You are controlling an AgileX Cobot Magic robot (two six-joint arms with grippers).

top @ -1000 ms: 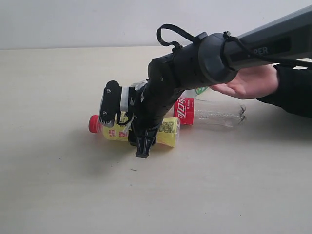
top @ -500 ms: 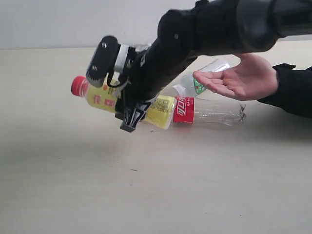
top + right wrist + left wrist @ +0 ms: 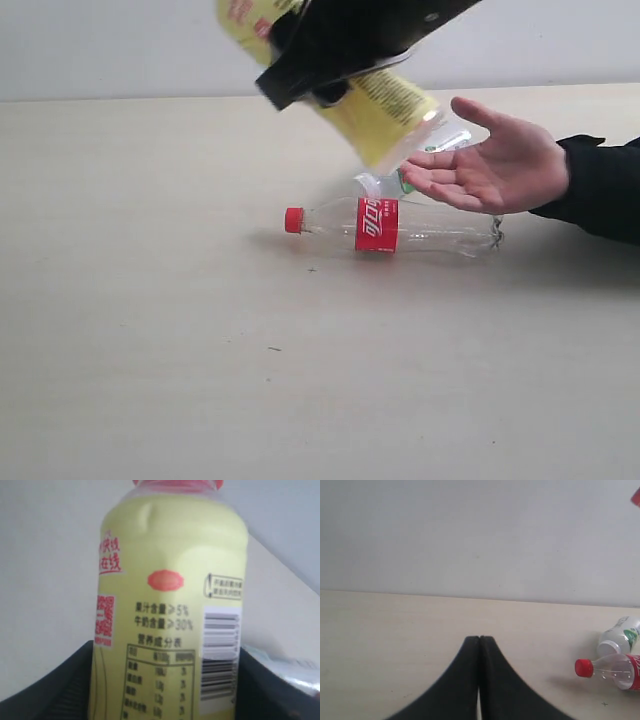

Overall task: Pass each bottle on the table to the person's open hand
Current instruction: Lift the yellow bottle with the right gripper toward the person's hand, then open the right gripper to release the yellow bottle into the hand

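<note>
High above the table (image 3: 150,300), my right gripper (image 3: 322,72) is shut on the yellow bottle (image 3: 385,112), which is tilted with its base close to the fingertips of the person's open hand (image 3: 495,165). In the right wrist view the yellow bottle (image 3: 170,605) fills the space between the black fingers (image 3: 60,685) of the right gripper (image 3: 165,652). A clear bottle with red label and cap (image 3: 390,225) lies on its side below the hand. A green-labelled bottle (image 3: 395,183) lies just behind it. My left gripper (image 3: 479,640) is shut and empty, off to the side of both lying bottles.
The left wrist view shows the red-capped bottle (image 3: 612,669) and the green-labelled bottle (image 3: 621,636) ahead of the left gripper, with a plain wall behind the table. The person's black sleeve (image 3: 600,190) rests at the right edge.
My right gripper has lifted the yellow bottle off the table and swung it up and right toward the hand. The red-labelled bottle's cap is now uncovered.
</note>
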